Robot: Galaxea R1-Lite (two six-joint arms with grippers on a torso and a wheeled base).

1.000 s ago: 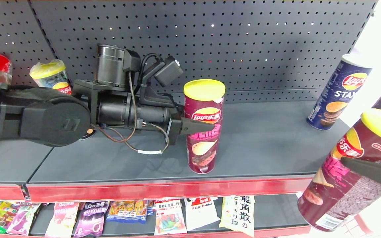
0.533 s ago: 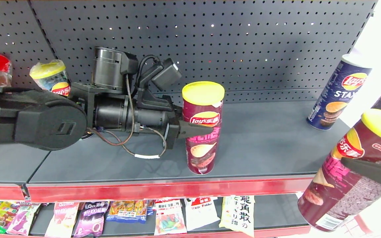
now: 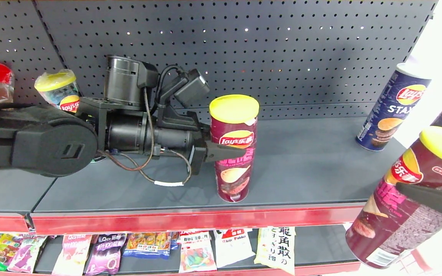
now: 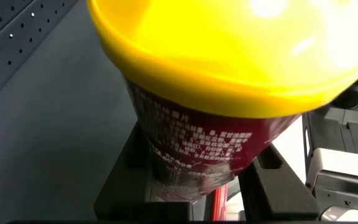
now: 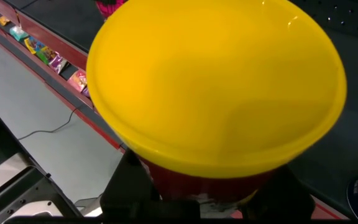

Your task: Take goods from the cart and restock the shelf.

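Left claw (image 3: 235,148) nudged leftward, clamping maroon can (image 3: 233,178) | right claw (image 3: 411,182) clamping second can (image 3: 395,226) | blue can (image 3: 393,109) back-right

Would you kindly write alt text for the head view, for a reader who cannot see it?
The left gripper is shut on an upright maroon cardboard crisp tube with a yellow lid, at the front of a grey metal shelf. The right gripper holds a second maroon tube, tilted; a dark blue tube stands farther back.

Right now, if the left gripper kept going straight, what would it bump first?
The left gripper is shut on the maroon can. Beyond it the shelf looks free; the blue can far along probably sits behind its line, but depth is unclear.
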